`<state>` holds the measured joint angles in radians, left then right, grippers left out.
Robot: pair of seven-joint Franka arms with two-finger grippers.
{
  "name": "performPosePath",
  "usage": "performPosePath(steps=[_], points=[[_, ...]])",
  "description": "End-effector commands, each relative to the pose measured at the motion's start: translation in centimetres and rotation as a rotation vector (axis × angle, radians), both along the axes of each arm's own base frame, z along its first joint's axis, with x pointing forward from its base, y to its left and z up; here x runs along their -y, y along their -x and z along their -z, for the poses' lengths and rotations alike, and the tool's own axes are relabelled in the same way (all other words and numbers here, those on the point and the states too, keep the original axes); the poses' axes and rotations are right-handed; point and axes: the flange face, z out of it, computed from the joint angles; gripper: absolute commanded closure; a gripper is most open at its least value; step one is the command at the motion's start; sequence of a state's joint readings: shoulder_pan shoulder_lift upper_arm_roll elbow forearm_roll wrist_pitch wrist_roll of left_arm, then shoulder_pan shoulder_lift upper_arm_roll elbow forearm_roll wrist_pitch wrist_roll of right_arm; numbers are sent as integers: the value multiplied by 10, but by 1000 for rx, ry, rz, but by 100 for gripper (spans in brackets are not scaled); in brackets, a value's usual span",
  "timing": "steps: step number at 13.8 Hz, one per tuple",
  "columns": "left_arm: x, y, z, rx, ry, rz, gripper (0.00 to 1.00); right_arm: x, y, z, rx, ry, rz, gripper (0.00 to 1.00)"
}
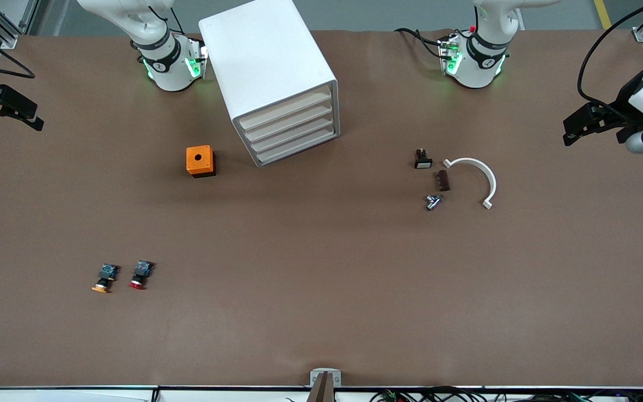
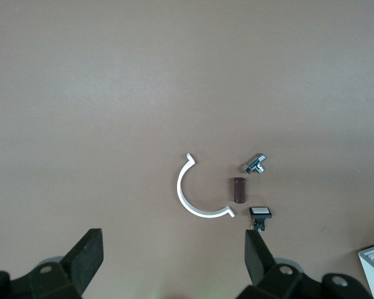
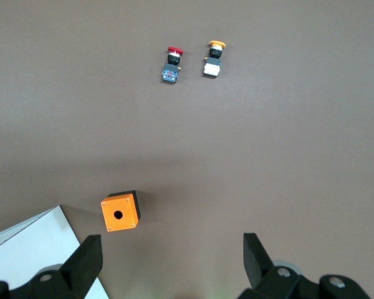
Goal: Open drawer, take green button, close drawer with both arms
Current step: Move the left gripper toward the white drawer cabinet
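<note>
Nearest the front camera, toward the right arm's end of the table, lie two small push buttons side by side, an orange-capped button and a red-capped button; neither is the one wanted. Farther up sit an orange box with a hole in its top, close beside the cabinet, and, toward the left arm's end, a white curved clip, a brown block, a metal fitting and a black switch. Farther still stands the white cabinet, turned so its four fronts face the front camera and slightly toward the left arm's end; the drawer, lowest of the four, is shut, its long front running slantwise. The green-capped button is nowhere visible, presumably inside that drawer. The left pincer hangs over the table at the left arm's end, fingers apart, well away from the drawer front that faces its way. The right pincer hangs over the other end, also apart, and looks down at the two push buttons and the orange box. Any handle on the drawer is too small to make out.
</note>
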<state>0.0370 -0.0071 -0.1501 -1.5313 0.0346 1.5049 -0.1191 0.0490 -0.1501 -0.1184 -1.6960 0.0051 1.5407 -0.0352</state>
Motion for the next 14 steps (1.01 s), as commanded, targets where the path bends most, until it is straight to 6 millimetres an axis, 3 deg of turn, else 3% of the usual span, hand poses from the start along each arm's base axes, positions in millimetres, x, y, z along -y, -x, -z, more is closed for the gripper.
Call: performPosePath(steps=[1, 6, 9, 11, 14], points=[[0, -2, -4, -5, 4, 16, 0, 2, 6, -2, 12, 13, -8, 0], [-1, -6, 1, -12, -7, 16, 0, 1, 6, -2, 14, 13, -11, 0], [-13, -31, 41, -74, 16, -6, 0, 1, 6, -2, 12, 13, -11, 0], [-8, -41, 55, -72, 15, -20, 0, 1, 6, -1, 9, 13, -10, 0], [0, -63, 102, -129, 27, -29, 0, 2, 6, -1, 9, 13, -8, 0]])
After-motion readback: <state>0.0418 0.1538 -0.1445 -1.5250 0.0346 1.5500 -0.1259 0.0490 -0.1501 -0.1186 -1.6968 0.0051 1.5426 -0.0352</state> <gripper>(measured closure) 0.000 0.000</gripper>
